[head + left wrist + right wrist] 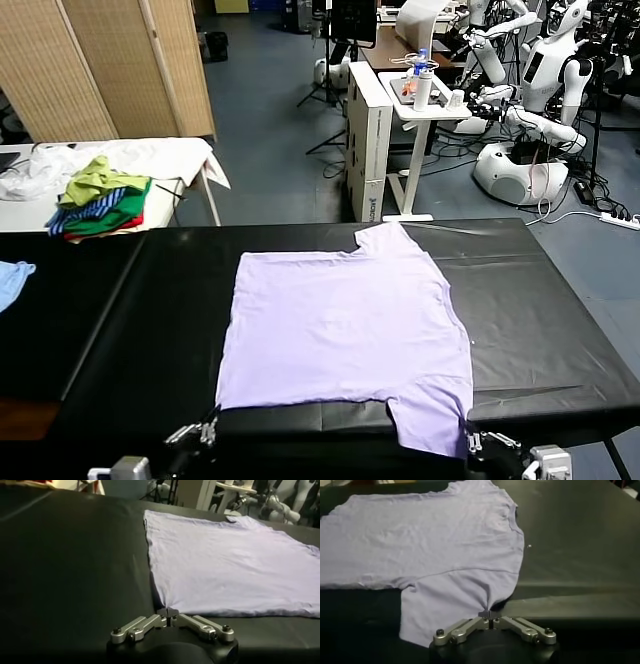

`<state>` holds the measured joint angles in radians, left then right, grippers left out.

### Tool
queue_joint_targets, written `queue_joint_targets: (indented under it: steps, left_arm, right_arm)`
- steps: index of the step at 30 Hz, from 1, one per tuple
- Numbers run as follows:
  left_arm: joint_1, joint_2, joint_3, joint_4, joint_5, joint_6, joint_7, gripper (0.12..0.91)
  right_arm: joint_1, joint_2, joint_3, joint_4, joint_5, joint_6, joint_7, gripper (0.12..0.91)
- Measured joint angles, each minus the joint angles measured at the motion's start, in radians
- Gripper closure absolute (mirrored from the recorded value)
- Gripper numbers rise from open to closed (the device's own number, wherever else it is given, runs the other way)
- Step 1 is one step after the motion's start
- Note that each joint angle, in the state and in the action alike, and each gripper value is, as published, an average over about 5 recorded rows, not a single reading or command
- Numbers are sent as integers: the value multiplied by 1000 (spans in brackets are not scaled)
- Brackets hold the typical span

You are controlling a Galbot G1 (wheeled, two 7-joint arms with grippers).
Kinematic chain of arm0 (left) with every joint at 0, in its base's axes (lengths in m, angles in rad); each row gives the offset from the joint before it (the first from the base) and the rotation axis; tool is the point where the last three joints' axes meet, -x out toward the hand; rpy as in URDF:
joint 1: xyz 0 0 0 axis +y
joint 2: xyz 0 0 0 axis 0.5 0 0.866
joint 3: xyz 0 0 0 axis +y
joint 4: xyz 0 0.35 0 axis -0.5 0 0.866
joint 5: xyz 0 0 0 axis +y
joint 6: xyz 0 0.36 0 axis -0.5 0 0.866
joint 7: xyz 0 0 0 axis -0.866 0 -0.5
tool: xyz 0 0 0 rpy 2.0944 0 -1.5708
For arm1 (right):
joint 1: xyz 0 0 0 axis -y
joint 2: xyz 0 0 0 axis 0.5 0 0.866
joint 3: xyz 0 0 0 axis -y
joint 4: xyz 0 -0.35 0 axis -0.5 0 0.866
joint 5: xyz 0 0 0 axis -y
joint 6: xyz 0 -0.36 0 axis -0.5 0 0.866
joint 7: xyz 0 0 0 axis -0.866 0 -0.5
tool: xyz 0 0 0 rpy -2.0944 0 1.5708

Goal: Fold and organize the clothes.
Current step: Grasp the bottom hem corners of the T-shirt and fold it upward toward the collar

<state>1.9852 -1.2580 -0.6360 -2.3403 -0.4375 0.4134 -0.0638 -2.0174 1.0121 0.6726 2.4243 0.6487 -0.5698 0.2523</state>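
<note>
The T-shirt (345, 335) lies flat on the black table (150, 300), thin, light and limp, likely to sag unless taken by its edges: left gripper (169, 614) pinches the near hem corner, right gripper (485, 613) the near sleeve edge.

There was one lavender T-shirt (345, 330) on one black counter (150, 300). Two tools showed at its near edge: the left tool (207, 432) and the right tool (475, 440). One heap of coloured garments (100, 198) lay on one white table (170, 160), and one small light blue cloth (12, 280) made a single item.
</note>
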Motion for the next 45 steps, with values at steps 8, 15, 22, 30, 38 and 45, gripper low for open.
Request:
queue_joint_targets:
  steps: [8, 15, 22, 30, 38, 45]
  left_arm:
    - [27, -21, -21, -38, -20, -41, -8, 883]
    - [-55, -71, 5, -11, -28, -57, -17, 883]
    - [-198, -89, 16, 46, -27, -79, -23, 883]
    - [-329, -78, 43, 126, 16, -98, -15, 883]
    - [-402, -42, 61, 202, 37, -111, -14, 883]
    - [-463, -4, 71, 268, 37, -116, -18, 883]
  right_arm:
    - [60, -30, -6, -27, 15, 109, -79, 886]
    - [206, -82, -40, -87, 61, 166, -99, 886]
    - [397, -110, -114, -203, 70, 182, -99, 886]
    - [573, -97, -199, -333, 58, 194, -96, 886]
    - [679, -81, -267, -411, 24, 198, -86, 886]
    - [712, -70, -289, -449, 9, 195, -84, 886]
